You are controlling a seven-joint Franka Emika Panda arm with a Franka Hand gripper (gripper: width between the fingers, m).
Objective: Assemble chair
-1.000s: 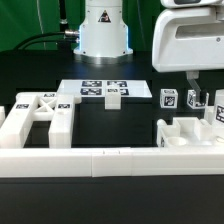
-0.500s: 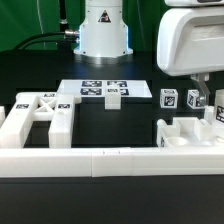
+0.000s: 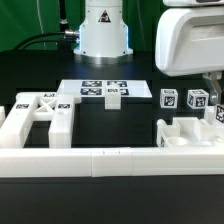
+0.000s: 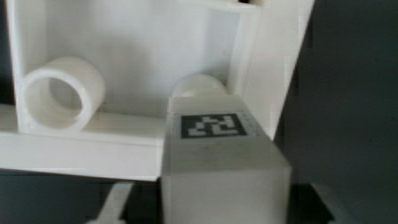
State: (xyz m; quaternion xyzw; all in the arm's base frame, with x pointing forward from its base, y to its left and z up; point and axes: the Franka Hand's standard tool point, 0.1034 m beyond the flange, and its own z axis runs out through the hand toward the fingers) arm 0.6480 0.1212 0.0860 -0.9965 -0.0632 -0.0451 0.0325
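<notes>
Exterior view: gripper (image 3: 212, 91) is seen low under the white wrist housing (image 3: 190, 40). Most of it is hidden, so whether the fingers are apart or together cannot be told. A tagged cube (image 3: 197, 98) sits just beside the fingers, with a second cube (image 3: 168, 98) past it. A blocky chair piece (image 3: 188, 131) lies just in front of the fingers. A chair frame (image 3: 35, 118), the marker board (image 3: 92, 87) and a front rail (image 3: 110, 160) lie well apart from them. The wrist view is filled by a tagged bar (image 4: 217, 150), with a ring (image 4: 57, 95) beside it.

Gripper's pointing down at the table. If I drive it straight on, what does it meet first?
Most likely whatever is under the tagged white chair piece, which sits centred in the wrist view already between the gripper's fingers. How much gap is left is unclear.
</notes>
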